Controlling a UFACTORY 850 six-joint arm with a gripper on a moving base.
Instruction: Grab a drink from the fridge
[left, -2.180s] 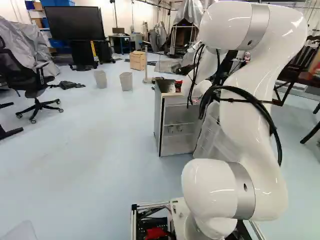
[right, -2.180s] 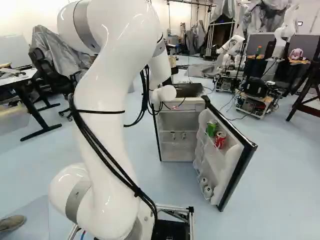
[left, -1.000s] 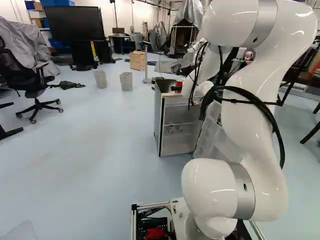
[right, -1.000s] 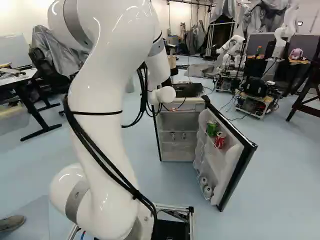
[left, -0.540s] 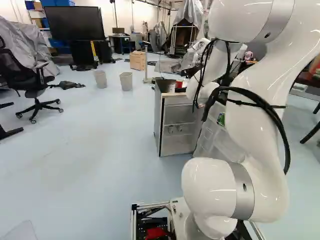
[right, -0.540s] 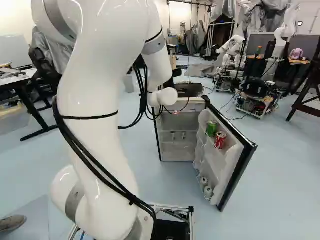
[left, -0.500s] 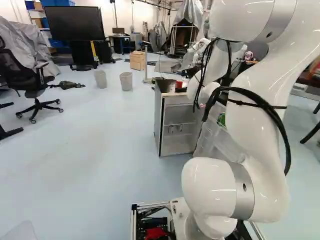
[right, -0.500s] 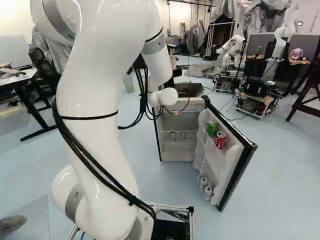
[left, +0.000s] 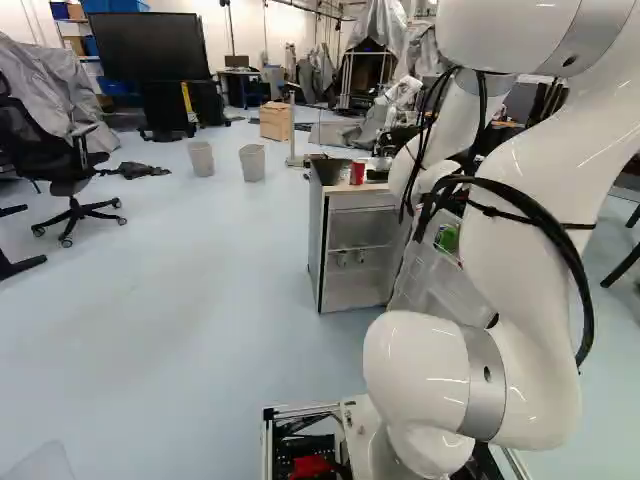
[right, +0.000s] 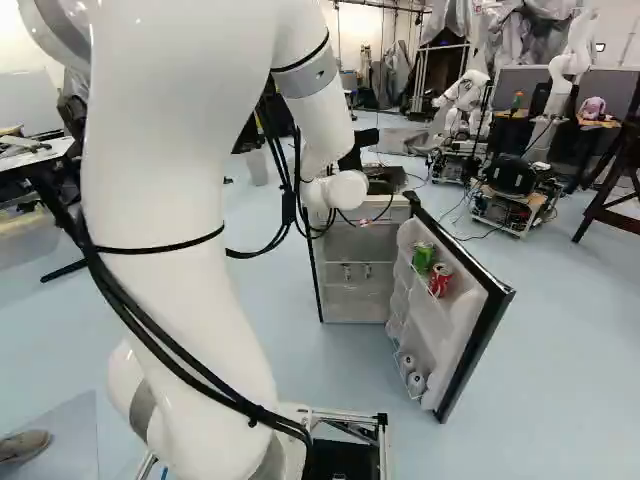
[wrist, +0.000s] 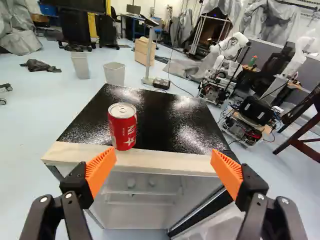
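Observation:
In the left base view, part of my black gripper (left: 377, 175) shows just right of a red can (left: 357, 172). The wrist view shows the gripper (wrist: 164, 172) open, its orange pads wide apart with nothing gripped. Ahead of the fingers, nearer one of them, the red can (wrist: 122, 126) stands upright on the fridge's black top (wrist: 165, 120), close to its pale front edge. The fridge (right: 357, 290) has its door (right: 460, 330) swung open. A green can (right: 423, 257) and another red can (right: 440, 280) sit on an upper door shelf, with whitish cans (right: 415, 382) lower down.
Another robot (right: 515, 185) on a wheeled base stands beyond the fridge, with a further white arm behind it. Two grey bins (left: 252, 162) and a wooden box (left: 275, 120) are farther back. A dark wooden stand (right: 610, 180) is at the right of the right base view.
The arm's upper part has shifted right in the left base view, drawing the gripper away from the red can on the fridge, which shows more fully. The base has stayed put.

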